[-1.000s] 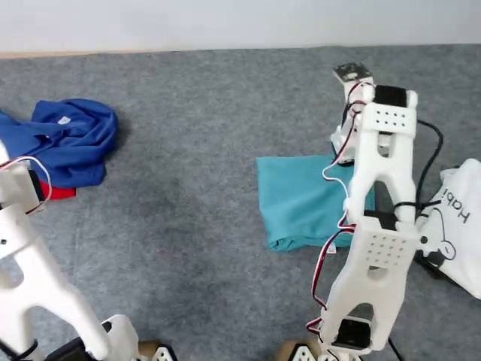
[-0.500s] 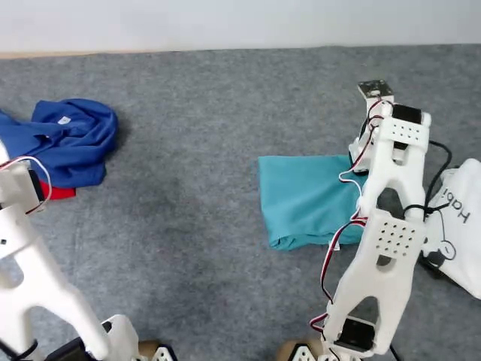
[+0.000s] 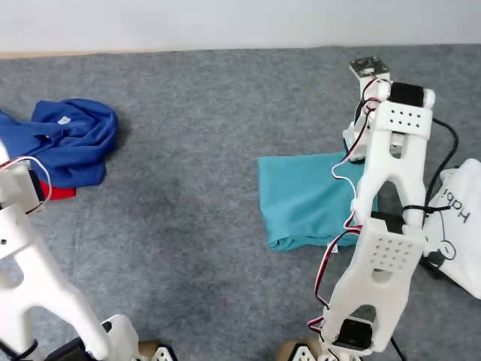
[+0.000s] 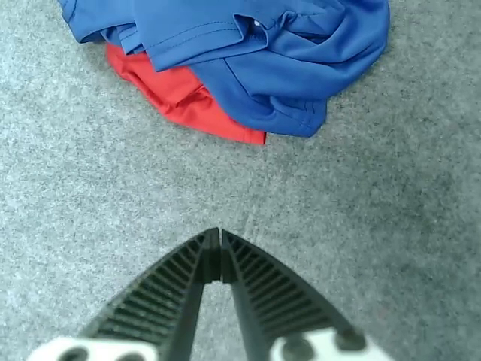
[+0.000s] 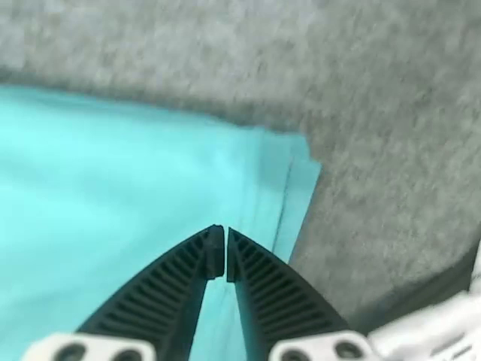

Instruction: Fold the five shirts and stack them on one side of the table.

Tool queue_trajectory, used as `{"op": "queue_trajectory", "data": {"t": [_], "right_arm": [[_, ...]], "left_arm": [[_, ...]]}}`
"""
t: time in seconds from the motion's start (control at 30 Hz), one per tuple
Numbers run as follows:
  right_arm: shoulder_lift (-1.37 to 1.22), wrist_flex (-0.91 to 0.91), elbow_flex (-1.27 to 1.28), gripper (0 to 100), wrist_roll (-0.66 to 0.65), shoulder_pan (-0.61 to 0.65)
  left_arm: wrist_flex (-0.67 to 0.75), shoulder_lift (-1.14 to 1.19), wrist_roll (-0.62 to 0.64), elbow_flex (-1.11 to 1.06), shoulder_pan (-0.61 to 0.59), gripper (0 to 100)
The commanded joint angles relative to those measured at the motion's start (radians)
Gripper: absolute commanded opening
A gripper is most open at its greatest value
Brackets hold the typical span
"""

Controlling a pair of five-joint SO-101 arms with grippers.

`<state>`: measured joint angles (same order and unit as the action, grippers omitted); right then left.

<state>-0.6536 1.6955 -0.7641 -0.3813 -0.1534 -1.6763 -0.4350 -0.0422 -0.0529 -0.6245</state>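
So the right gripper point(image 5: 220, 242) has its fingers pressed together, empty, just over the folded teal fabric shirt point(image 3: 304, 199) lying right of centre on the grey felt table point(image 3: 188, 226), and the left gripper point(image 4: 220, 244) is pinched closed too, near the crumpled blue shirt point(image 4: 248, 45) covering a red shirt point(image 4: 188, 98)

**Grey table, four shirts on it**

The table point(image 3: 195, 150) has a grey, felt-like top. At its left edge a blue shirt point(image 3: 71, 143) lies crumpled in a heap, and a red shirt point(image 3: 60, 192) pokes out from under it. Right of centre a teal shirt point(image 3: 304, 199) lies folded and flat. At the right edge lies a white shirt point(image 3: 462, 226) with dark print
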Motion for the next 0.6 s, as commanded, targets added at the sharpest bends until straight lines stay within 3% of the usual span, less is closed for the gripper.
{"op": "queue_trajectory", "data": {"t": [0.0,0.13,0.37,0.57], "right_arm": [[0.096,0.101,-0.041,0.9,0.057,0.007],[0.177,0.102,0.043,0.9,0.104,-0.012],[0.394,0.093,0.420,0.9,0.103,-0.024],[0.476,-0.090,0.727,0.9,0.098,-0.082]], "left_arm": [[0.025,-0.026,-0.002,0.033,0.006,1],[0.025,-0.025,-0.002,0.033,0.006,1],[0.025,-0.026,-0.003,0.033,0.006,1],[0.025,-0.028,-0.002,0.033,0.006,1]]}}
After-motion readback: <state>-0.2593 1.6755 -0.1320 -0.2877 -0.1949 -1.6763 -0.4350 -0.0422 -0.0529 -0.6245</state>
